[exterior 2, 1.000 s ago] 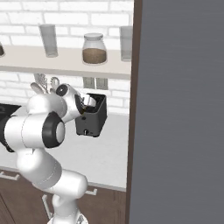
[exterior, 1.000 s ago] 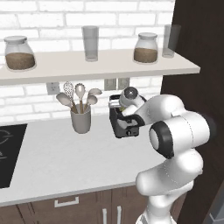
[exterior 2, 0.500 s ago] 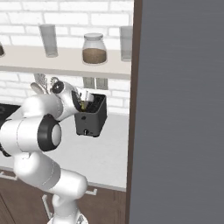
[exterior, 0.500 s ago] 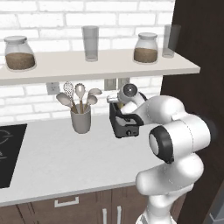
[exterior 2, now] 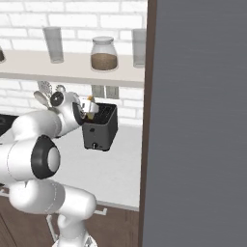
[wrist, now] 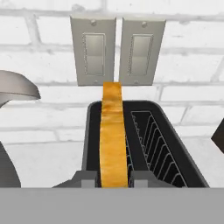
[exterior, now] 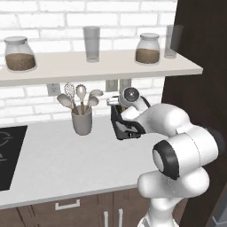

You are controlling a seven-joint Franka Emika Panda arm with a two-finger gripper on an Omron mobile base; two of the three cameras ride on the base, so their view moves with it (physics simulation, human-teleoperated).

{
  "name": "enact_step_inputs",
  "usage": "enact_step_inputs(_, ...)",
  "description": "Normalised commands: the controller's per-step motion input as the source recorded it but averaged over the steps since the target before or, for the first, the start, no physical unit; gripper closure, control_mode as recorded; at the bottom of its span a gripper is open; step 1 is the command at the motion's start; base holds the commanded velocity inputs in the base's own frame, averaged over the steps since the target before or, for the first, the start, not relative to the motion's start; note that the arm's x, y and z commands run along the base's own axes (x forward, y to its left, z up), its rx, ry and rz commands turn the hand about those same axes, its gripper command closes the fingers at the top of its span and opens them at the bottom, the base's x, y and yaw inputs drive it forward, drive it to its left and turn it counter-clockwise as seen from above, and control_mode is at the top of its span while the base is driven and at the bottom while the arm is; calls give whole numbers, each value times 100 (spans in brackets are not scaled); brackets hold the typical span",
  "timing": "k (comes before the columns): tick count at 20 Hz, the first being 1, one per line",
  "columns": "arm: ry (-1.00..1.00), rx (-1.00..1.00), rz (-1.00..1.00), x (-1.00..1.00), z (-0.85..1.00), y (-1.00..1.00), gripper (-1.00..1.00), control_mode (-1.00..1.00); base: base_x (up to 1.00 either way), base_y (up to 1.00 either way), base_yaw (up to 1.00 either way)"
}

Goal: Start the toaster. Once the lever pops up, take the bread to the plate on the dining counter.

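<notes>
The bread [wrist: 113, 135] is seen edge-on in the hand view, standing upright in the left-hand slot of the toaster [wrist: 144, 144], with its orange-yellow crust rising well above the slot's rim toward the two wall switch plates [wrist: 117, 50] behind. The gripper [wrist: 113, 177] is placed right over that slice, one dark fingertip on each side of its lower edge, and the jaws are narrowed onto the crust, so the slice appears to be pinched between them rather than merely straddled. From the right base view the gripper [exterior 2: 89, 109] is found at the top of the toaster [exterior 2: 100, 128], with a sliver of bread [exterior 2: 89, 100] showing above it; from the left base view the toaster [exterior: 125, 125] is largely covered by the arm, next to the utensil cup [exterior: 82, 120] on the grey worktop [exterior: 57, 159]. The step in hand is judged to be the taking of the toasted slice out of its slot. A straight upward pull along the slot is called for next, so that the slice is not dragged against the wire guides, before it is carried to the plate. The slice's flat faces are turned sideways toward the slot walls, and its long axis runs vertically, out of the slot.
</notes>
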Motion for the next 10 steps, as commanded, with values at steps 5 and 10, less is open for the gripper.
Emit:
enact_step_inputs(5,-2,0,2,-5,40,4,100,-100,0,0,0)
enact_step_inputs(10,0,0,2,-73,19,8,100,-100,0,0,0)
